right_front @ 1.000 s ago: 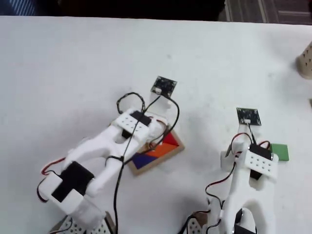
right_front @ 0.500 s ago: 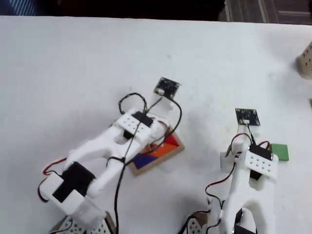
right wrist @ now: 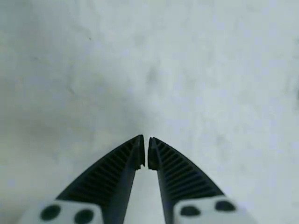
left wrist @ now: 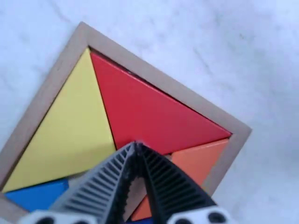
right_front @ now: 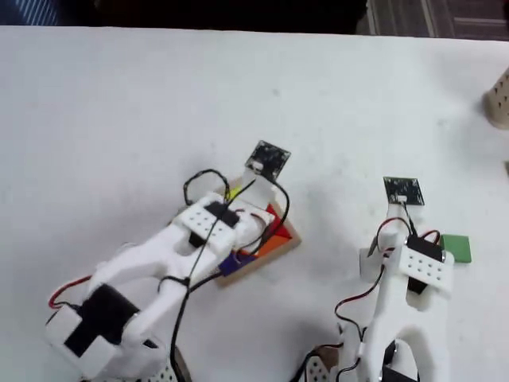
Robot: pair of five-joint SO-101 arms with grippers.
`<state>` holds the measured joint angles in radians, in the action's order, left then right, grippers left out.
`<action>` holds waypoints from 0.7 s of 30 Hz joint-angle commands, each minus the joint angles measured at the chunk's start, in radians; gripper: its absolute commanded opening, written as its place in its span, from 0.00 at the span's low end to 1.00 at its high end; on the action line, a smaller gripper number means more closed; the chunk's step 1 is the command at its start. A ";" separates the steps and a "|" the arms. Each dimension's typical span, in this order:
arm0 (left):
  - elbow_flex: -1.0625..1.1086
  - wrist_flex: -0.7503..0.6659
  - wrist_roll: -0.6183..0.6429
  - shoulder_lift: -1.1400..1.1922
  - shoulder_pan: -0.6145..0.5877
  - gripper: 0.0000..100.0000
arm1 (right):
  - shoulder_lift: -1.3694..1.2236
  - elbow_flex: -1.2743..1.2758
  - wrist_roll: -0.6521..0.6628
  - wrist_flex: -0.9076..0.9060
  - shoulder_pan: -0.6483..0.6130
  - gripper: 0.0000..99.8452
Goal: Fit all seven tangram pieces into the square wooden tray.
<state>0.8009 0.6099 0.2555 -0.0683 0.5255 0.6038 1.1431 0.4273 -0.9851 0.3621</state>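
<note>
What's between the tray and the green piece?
High view: past the tray, bare table, then the right arm beside the green piece.

The square wooden tray [right_front: 274, 253] lies on the table [right_front: 119, 103] ahead of the left arm [right_front: 151, 263], partly under its wrist. In the tray, the first large triangle [left wrist: 70, 135] lies edge to edge with the second large triangle [left wrist: 149, 112]. Their points meet at the tray's middle, beneath the left gripper [left wrist: 137, 145]. A smaller piece [left wrist: 201, 156] borders the second large triangle, and another small piece [left wrist: 37, 196] borders the first. A loose tangram piece [right_front: 456, 248] lies on the table just right of the right arm [right_front: 413, 274], well apart from the tray. A perforated block [right_front: 499, 99] stands at the table's right edge
</note>
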 commanded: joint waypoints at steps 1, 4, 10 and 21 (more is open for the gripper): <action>0.015 -0.015 -0.011 -0.062 0.028 0.02 | 0.033 -0.005 0.011 0.013 -0.002 0.02; 0.018 -0.015 -0.011 -0.077 0.027 0.02 | 0.033 -0.005 0.011 0.013 -0.002 0.02; 0.018 -0.015 -0.011 -0.125 -0.027 0.02 | 0.033 -0.005 0.011 0.013 -0.002 0.02; 0.112 -0.002 -0.009 -0.232 -0.082 0.02 | 0.033 -0.005 0.011 0.013 -0.002 0.02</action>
<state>0.9022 0.6130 0.2555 -0.2478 0.4580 0.6038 1.1431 0.4273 -0.9851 0.3621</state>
